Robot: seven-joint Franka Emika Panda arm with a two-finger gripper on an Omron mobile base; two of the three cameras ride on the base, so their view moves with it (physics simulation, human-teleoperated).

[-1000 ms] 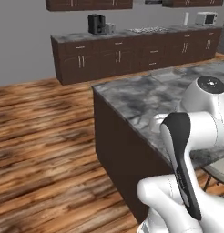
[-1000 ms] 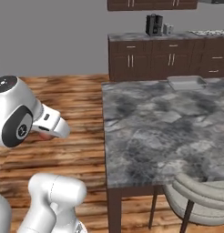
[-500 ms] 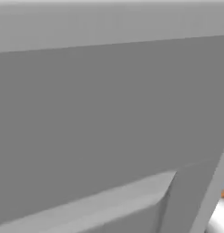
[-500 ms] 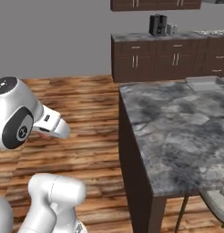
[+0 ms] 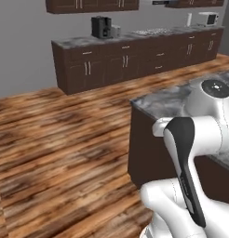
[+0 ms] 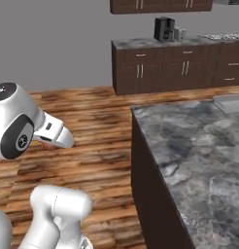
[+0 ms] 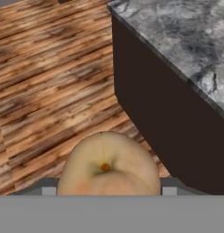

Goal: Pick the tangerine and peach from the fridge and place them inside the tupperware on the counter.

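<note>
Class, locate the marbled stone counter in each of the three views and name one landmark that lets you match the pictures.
Left base view: the counter lies at right centre, partly behind the white arm.
Right base view: the counter spreads over the lower right.
Hand view: the counter sits in the upper right, above the held peach.
Shared landmark: the counter's near corner over its dark cabinet side.

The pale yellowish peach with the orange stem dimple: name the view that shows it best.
The hand view: the pale yellowish round peach sits large at the bottom centre, between the gripper's fingers, its dimple facing the camera. The two base views look over the wooden floor and the marbled stone counter, with only a bit of the fruit in sight in the right one.
</note>
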